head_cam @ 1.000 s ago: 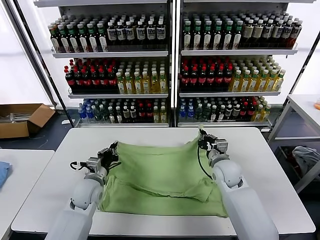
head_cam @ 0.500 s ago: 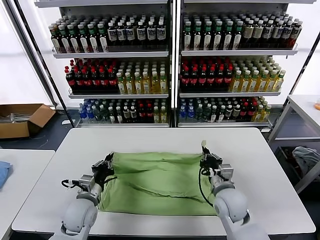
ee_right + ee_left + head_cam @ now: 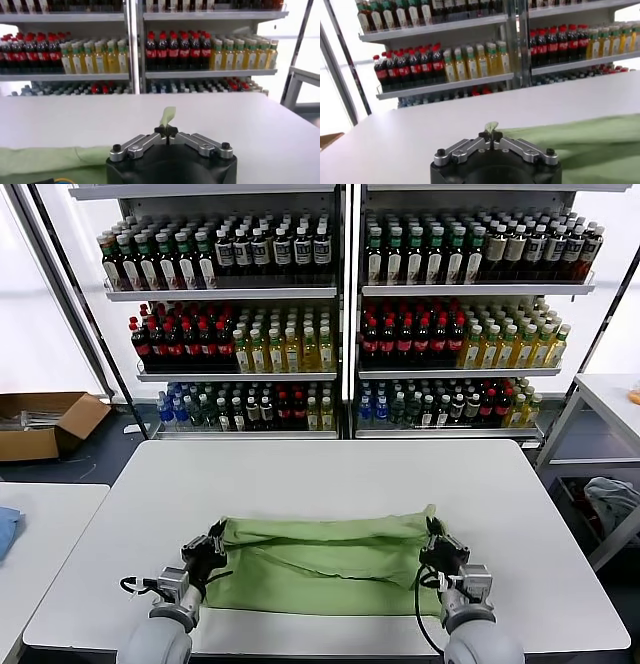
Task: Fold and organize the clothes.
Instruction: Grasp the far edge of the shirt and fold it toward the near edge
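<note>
Mid-fold: left gripper [image 3: 211, 541] and right gripper [image 3: 440, 547] each pinch a green polo shirt [image 3: 320, 564] corner; next, lay both down evenly and release.

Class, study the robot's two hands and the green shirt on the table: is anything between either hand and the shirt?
Nothing visible. The left hand and the right hand are each shut on an edge of the green shirt, which lies on the white table.

White rectangular desk [image 3: 300, 474]; behind it, metal shelves [image 3: 345, 289] of bottled drinks; open brown cardboard box [image 3: 45, 422] on floor at left.
</note>
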`<action>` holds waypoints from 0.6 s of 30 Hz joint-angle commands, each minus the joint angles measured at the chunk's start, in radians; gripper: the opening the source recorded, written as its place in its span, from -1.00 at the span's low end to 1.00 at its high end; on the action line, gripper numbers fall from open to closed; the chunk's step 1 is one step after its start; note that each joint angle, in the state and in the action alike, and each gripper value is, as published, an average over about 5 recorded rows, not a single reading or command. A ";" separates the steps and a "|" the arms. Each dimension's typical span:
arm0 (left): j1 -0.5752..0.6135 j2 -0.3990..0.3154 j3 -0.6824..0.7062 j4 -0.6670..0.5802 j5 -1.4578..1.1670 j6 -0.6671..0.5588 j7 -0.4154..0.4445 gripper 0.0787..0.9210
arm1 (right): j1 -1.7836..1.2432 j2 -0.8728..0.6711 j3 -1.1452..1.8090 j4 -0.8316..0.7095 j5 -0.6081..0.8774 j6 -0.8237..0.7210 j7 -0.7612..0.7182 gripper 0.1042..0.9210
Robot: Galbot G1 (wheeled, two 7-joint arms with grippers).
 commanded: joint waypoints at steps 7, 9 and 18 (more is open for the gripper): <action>0.045 -0.003 -0.009 0.017 0.043 -0.008 0.018 -0.98 | -0.091 0.009 -0.008 -0.010 -0.051 0.019 0.029 -1.00; 0.037 -0.001 -0.012 0.028 0.044 -0.009 0.020 -0.98 | -0.085 0.013 -0.006 -0.028 -0.055 0.028 0.035 -1.00; 0.026 0.004 -0.013 0.001 0.041 0.000 0.023 -0.98 | -0.086 0.008 0.020 -0.039 -0.050 0.051 0.046 -1.00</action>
